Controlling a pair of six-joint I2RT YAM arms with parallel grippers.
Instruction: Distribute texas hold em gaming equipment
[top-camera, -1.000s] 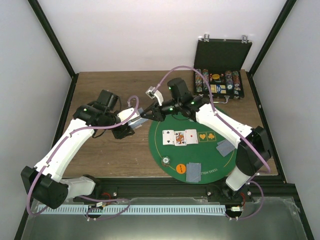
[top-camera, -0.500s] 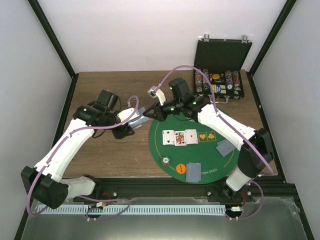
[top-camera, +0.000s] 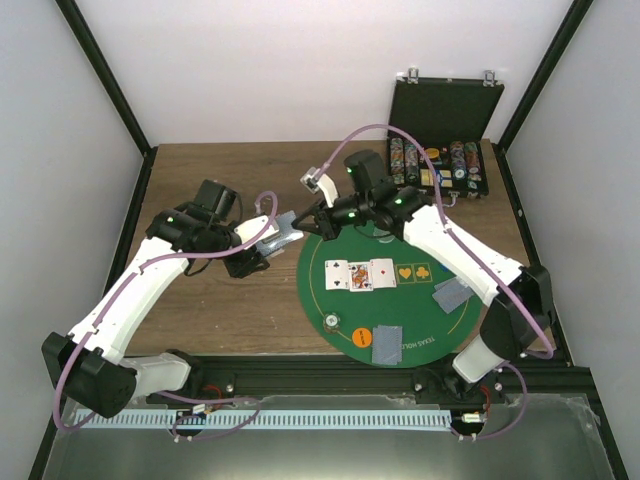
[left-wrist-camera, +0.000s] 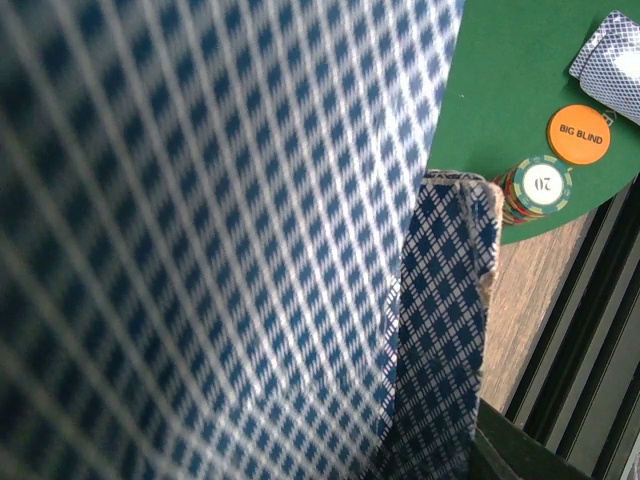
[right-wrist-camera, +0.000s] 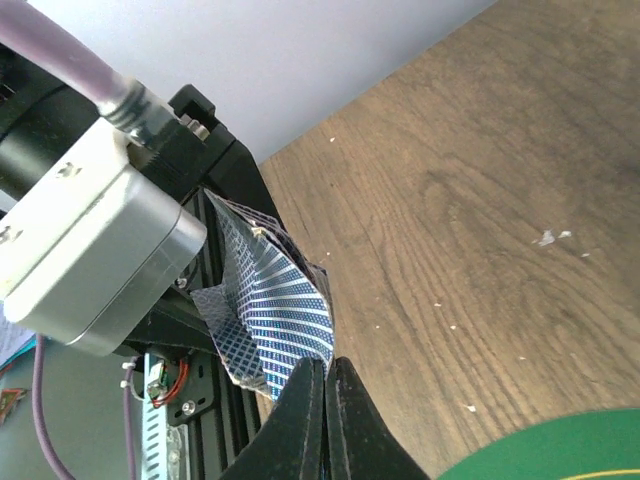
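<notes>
**A:** What has the right tool (right-wrist-camera: 322, 388) got hold of?

**B:** Its 2 black fingers are pressed fully together on the lower edge of 1 card (right-wrist-camera: 295, 330). That card fans out of the pack of cards (right-wrist-camera: 245, 255) that the left tool (top-camera: 270, 240) grips.

**A:** How wide is the left tool?

**B:** It is partly closed, clamped around the pack. Its own camera is nearly filled by blurred card backs.

**A:** Where is all this?

**B:** Above the bare worktop (right-wrist-camera: 480, 200), just beside the left rim of the green mat (top-camera: 410, 310).

**A:** What are the textures like?

**B:** The cards are thin and bendy, and their backs carry a blue-and-white diamond lattice. The worktop is brown wood grain with a few pale specks. The mat is round and looks like flat felt.

**A:** What lies on the mat?

**B:** There are 3 white-faced cards (top-camera: 360, 274) in a row at the middle. There are also 2 pairs of face-down cards, one (top-camera: 451, 295) near the right rim and the other (top-camera: 386, 343) near the front.

**A:** Is any writing legible?

**B:** A flat orange disc (left-wrist-camera: 579, 133) reads "BIG BLIND". Just beside it, a chip stack (left-wrist-camera: 540, 185) with a striped rim shows "20" on its white centre.
</notes>
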